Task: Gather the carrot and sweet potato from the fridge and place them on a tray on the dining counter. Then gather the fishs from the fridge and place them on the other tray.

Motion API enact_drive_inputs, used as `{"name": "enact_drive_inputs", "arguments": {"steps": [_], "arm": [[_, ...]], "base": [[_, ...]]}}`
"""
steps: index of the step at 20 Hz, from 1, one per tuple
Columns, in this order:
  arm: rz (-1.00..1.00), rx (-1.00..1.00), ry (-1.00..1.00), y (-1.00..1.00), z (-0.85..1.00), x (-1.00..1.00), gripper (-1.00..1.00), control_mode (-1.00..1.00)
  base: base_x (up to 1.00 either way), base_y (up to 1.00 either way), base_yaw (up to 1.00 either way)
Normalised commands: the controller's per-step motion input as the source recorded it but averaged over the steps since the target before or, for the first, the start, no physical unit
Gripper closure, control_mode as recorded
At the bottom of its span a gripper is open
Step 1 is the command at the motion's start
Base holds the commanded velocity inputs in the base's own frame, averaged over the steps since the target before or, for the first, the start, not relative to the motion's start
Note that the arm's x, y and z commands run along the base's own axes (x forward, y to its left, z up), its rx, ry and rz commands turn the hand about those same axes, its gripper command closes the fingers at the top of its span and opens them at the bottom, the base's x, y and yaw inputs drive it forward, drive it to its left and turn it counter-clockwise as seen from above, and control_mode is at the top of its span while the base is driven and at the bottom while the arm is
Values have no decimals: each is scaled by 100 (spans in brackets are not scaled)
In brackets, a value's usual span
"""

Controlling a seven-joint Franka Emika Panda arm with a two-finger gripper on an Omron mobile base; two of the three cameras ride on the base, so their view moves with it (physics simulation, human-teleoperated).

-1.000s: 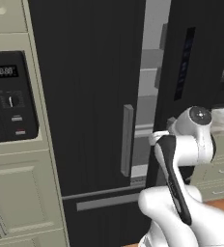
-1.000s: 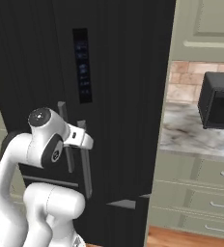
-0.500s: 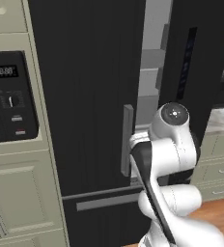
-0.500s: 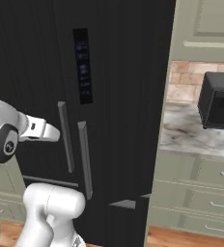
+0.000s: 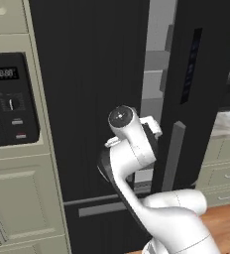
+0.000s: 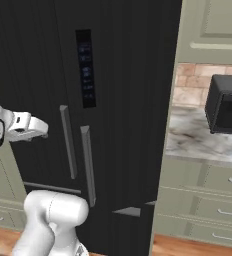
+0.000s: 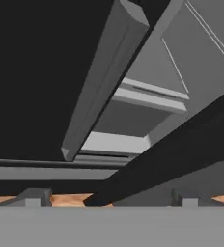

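The gripper (image 7: 109, 195) stands spread wide with nothing between its fingertips (image 7: 34, 197), which rise at 6 o'clock in the hand view. It points at a long grey handle (image 7: 102, 82) running from 12 o'clock down to 8 o'clock across the black face of a door.

The fridge (image 5: 97, 74) is the largest thing ahead, tall and black. In the left base view its right door (image 5: 201, 94) stands ajar, and through the gap at 1 o'clock the light-grey shelved interior (image 5: 154, 74) shows. The white arm (image 5: 132, 158) crosses the lower part of that gap, so the lower shelves are partly hidden behind it. No carrot, sweet potato or fish can be made out on the shelves that show. The bottom drawer (image 5: 102, 211) lies at 6 o'clock, behind the arm.

At 9 o'clock in the left base view a beige cabinet (image 5: 18, 173) stands just beside the fridge, with a black microwave set in it.

In the right base view a marble-topped wall counter (image 6: 203, 140) lies at 3 o'clock beside the fridge, bearing a black microwave (image 6: 228, 105).
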Motion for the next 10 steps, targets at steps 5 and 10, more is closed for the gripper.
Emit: {"name": "enact_drive_inputs", "arguments": {"steps": [5, 10], "arm": [[0, -16, 8, -3, -9, 49, -100, -100], [0, -11, 13, -23, -20, 15, -100, -100]], "base": [[0, 0, 0], [0, 0, 0]]}}
